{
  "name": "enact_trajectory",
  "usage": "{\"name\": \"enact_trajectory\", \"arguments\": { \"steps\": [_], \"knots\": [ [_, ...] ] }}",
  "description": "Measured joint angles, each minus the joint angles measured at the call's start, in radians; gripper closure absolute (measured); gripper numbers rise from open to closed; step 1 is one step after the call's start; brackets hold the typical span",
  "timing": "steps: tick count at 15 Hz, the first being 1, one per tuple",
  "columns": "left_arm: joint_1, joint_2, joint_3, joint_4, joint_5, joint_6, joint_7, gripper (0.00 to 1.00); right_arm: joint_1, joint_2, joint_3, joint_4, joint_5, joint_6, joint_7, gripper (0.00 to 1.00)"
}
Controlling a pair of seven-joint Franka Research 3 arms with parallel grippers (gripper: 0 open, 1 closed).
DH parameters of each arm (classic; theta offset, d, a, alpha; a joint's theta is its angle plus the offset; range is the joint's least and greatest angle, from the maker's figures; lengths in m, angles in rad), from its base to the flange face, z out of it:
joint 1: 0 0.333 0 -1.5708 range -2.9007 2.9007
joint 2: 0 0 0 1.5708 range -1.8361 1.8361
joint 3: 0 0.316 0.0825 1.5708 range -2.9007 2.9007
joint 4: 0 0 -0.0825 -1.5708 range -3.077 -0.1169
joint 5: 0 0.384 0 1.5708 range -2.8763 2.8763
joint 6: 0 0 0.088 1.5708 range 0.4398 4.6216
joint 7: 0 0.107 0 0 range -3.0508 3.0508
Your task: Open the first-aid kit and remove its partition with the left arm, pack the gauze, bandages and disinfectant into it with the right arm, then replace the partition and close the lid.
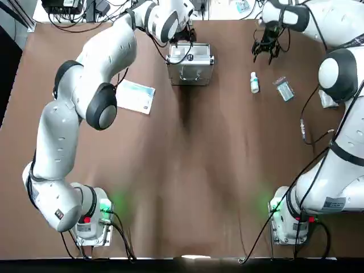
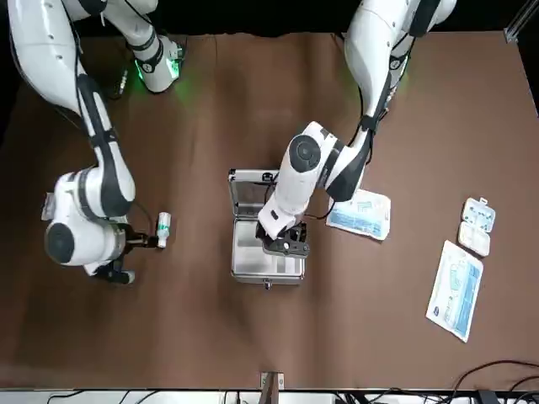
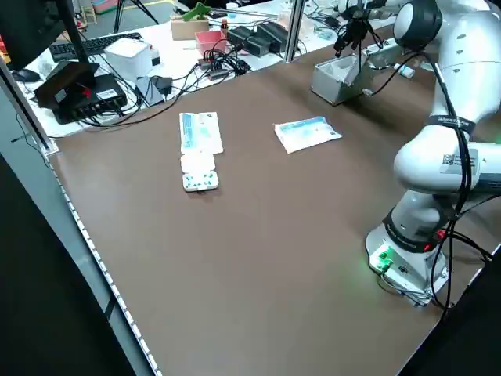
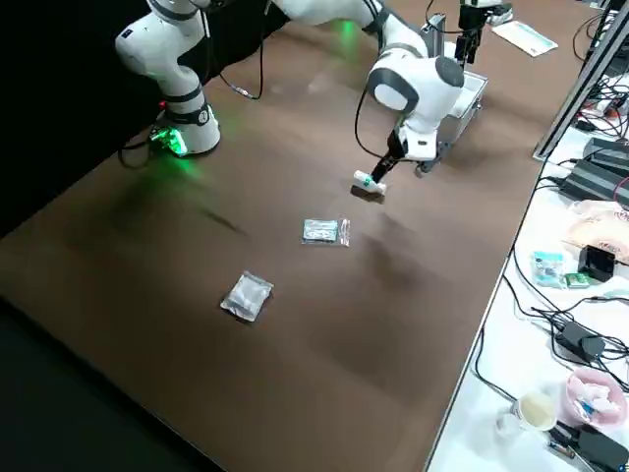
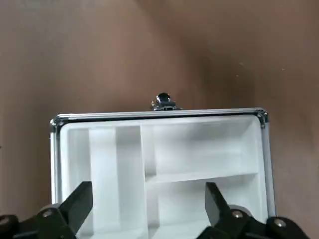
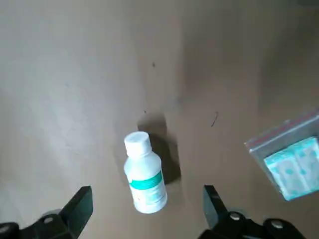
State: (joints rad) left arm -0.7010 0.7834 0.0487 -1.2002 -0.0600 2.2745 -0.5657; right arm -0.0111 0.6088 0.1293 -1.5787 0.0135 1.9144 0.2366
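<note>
My left gripper [image 5: 147, 211] hangs directly over the open first-aid kit [image 1: 190, 63], fingers [image 5: 79, 201] spread wide and gripping nothing; in the left wrist view they straddle the case interior without visibly touching it. The partition [image 5: 159, 174], a white tray with dividing walls, sits inside the case, filling it nearly wall to wall. The lid [image 2: 253, 187] stands raised on the case's side toward my bases.

My right gripper [image 6: 147, 211] hovers above the bare table [image 1: 187, 187], fingers [image 6: 82, 204] likewise wide apart and empty. The disinfectant [image 6: 143, 173], a small white bottle with a green label band, lies on its side on the table beneath and between those fingers, untouched. In the top view it [image 1: 254, 82] is well apart from the case, on my right. A clear packet [image 1: 283, 89] lies just beside the bottle, farther to my right. A white-and-blue printed packet [image 1: 135, 96] lies flat near the case on my left.
</note>
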Motion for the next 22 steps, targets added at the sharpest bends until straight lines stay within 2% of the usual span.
{"name": "enact_trajectory", "arguments": {
  "steps": [3, 7, 8, 14, 15, 17, 18, 22],
  "knots": [
    [-0.004, 0.012, 0.001, 0.002, 0.002, 0.0, 0.003, 0.01, 0.001, -0.001, 0.0, -0.067, -0.002, 0.041, -0.061, 0.02],
    [-0.004, 0.031, 0.005, 0.008, 0.002, 0.029, 0.011, 0.01, 0.0, -0.001, 0.0, -0.186, -0.002, 0.2, -0.118, 0.02],
    [-0.004, 0.036, 0.007, 0.008, 0.002, 0.042, 0.011, 0.01, 0.0, -0.001, 0.0, -0.197, -0.002, 0.207, -0.125, 0.02],
    [-0.004, 0.069, 0.013, 0.022, 0.002, 0.057, 0.011, 0.01, 0.001, -0.001, 0.004, -0.204, -0.002, 0.214, -0.139, 0.06],
    [-0.004, 0.072, 0.013, 0.023, 0.002, 0.058, 0.011, 0.01, 0.002, -0.001, 0.005, -0.208, -0.002, 0.214, -0.139, 0.11],
    [-0.005, 0.076, 0.013, 0.025, 0.002, 0.058, 0.011, 0.01, 0.006, -0.001, 0.007, -0.217, -0.002, 0.214, -0.141, 0.15],
    [-0.005, 0.078, 0.013, 0.025, 0.002, 0.058, 0.011, 0.01, 0.008, -0.001, 0.008, -0.221, -0.002, 0.214, -0.141, 0.23],
    [-0.007, 0.088, 0.013, 0.026, 0.002, 0.058, 0.013, 0.04, 0.011, -0.001, 0.009, -0.231, -0.002, 0.213, -0.143, 0.25]
  ]
}}
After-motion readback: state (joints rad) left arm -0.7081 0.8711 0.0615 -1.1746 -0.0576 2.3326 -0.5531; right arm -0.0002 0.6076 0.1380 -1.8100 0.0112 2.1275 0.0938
